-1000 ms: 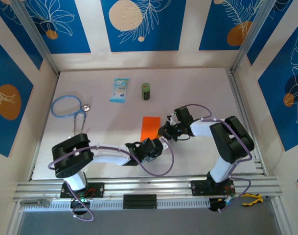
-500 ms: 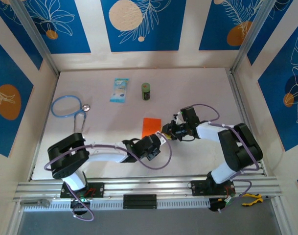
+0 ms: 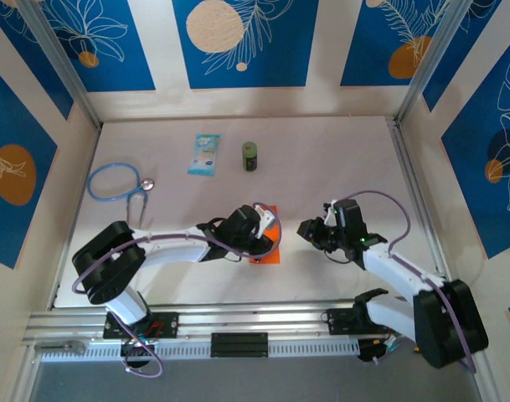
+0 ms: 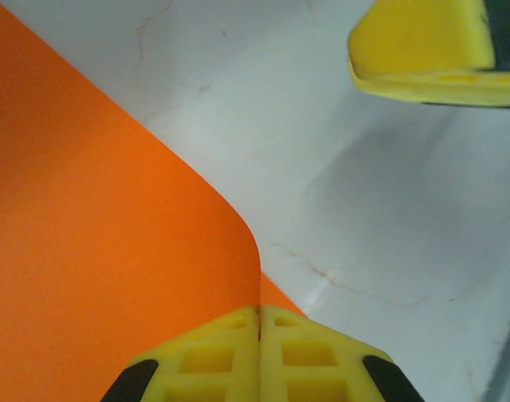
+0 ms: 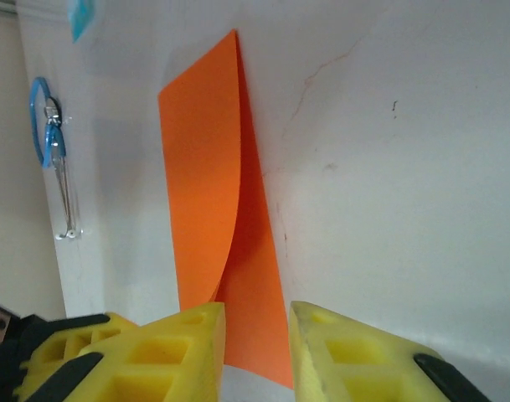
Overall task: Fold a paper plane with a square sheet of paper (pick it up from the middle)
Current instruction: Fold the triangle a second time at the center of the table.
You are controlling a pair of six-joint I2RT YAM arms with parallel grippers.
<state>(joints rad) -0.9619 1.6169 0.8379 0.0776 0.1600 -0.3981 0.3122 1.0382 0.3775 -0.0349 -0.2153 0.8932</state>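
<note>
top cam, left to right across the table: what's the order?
Stethoscope → light-blue packet → green can → orange sheet → right gripper

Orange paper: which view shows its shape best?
Right wrist view: the square sheet of paper shows nearly whole, one layer curled over the other. Left wrist shows a close-up part; top view, slivers beside the left gripper.
</note>
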